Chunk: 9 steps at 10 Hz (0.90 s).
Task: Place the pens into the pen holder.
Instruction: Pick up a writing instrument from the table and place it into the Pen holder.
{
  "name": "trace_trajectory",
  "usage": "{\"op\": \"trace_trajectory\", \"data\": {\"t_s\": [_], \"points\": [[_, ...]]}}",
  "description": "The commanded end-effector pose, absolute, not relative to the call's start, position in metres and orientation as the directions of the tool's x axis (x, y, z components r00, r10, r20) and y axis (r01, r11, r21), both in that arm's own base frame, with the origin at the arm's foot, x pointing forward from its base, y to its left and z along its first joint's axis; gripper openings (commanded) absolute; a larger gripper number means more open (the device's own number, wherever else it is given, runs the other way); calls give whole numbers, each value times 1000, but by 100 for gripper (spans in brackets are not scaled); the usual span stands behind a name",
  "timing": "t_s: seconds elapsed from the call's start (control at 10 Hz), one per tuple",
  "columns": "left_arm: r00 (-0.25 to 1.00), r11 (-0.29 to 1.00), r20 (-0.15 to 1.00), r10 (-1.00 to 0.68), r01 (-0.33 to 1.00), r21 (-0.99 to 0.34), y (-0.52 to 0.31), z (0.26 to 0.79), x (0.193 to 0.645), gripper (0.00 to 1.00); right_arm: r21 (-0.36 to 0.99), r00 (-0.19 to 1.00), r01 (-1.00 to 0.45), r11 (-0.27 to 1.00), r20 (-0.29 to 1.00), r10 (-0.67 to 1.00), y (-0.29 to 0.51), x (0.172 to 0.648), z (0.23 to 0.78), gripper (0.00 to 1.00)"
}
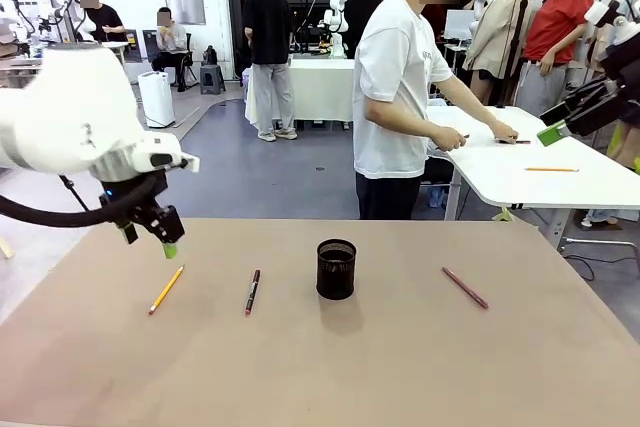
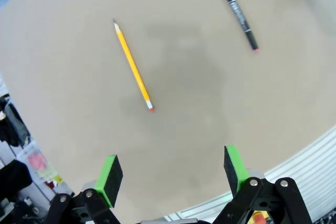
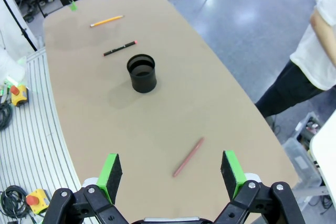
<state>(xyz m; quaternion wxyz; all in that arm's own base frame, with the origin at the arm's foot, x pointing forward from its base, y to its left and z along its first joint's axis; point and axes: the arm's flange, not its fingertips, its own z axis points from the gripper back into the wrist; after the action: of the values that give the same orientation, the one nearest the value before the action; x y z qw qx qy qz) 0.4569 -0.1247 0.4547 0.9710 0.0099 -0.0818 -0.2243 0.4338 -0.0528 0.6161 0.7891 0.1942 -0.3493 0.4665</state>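
The left gripper (image 2: 173,174) hangs wide open above the table (image 1: 400,367), near the yellow pencil (image 2: 133,65). The right gripper (image 3: 171,174), also open and empty, sits high, well apart from the pinkish-red pen (image 3: 188,157). The pencil lies flat, so closing off-centre would likely roll it away, and a long pen dropped aslant might tip the cup (image 1: 336,269). With the black pen (image 1: 253,291), that makes three pens, all on the table, none in the one cup.
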Motion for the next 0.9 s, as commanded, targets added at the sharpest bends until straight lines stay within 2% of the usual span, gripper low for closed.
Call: {"op": "trace_trajectory", "data": {"t_s": [0.0, 0.2, 0.8], "points": [[903, 910, 124, -412, 400, 109, -129, 429, 479, 100, -20, 316, -872, 489, 740, 594, -52, 433, 618, 100], [936, 944, 131, -326, 316, 93, -137, 393, 489, 100, -20, 316, -872, 489, 740, 594, -52, 433, 618, 100], [969, 967, 37, -244, 241, 78, -121, 330, 544, 100, -20, 316, -872, 489, 740, 594, -52, 433, 618, 100]]}}
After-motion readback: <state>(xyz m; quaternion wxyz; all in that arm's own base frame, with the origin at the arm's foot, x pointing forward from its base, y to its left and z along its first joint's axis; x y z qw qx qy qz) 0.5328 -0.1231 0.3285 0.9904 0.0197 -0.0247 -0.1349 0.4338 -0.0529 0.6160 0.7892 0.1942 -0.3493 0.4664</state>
